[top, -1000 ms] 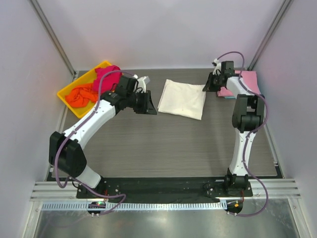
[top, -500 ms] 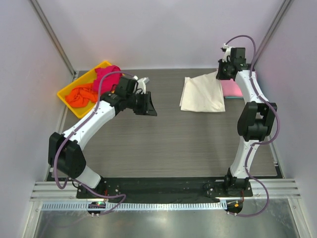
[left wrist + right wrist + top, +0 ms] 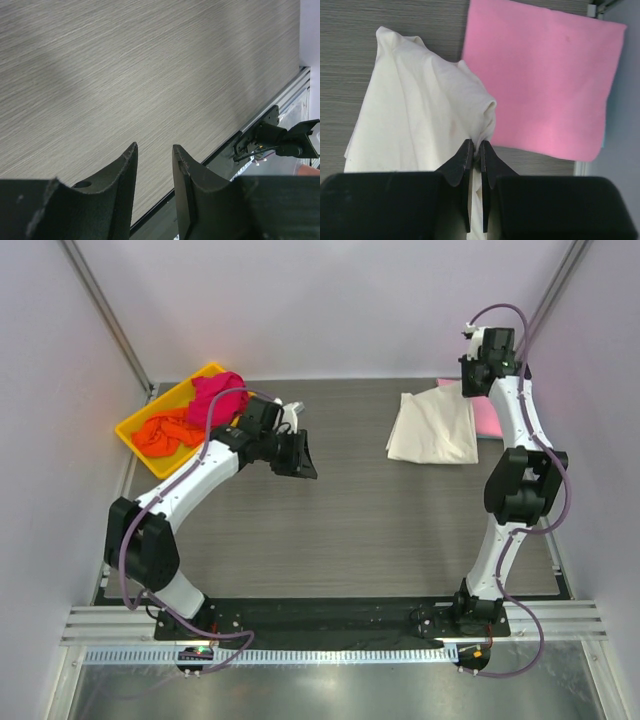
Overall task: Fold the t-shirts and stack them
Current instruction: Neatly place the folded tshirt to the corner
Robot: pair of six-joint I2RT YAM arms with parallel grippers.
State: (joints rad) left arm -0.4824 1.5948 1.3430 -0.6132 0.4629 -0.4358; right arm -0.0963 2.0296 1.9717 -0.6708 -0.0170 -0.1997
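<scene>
My right gripper [image 3: 470,380] is shut on a corner of the folded cream-white t-shirt [image 3: 433,428], lifted at the far right of the table. In the right wrist view the cream shirt [image 3: 415,120] hangs from my right gripper [image 3: 476,146], beside and partly over the folded pink t-shirt [image 3: 545,80]. A strip of the pink shirt [image 3: 487,420] shows past the cream one in the top view. My left gripper [image 3: 303,455] is open and empty over bare table; the left wrist view [image 3: 154,152] shows nothing between its fingers. A magenta shirt [image 3: 216,396] and an orange shirt [image 3: 162,432] lie crumpled in the tray.
The yellow plastic tray [image 3: 135,422] stands at the far left corner. Purple walls and metal posts close in the table at left, back and right. A metal rail [image 3: 330,625] runs along the near edge by the arm bases.
My right gripper has dragged the cream-white shirt from the table's middle to the far right, up and over toward the pink shirt. My left arm has barely moved.
</scene>
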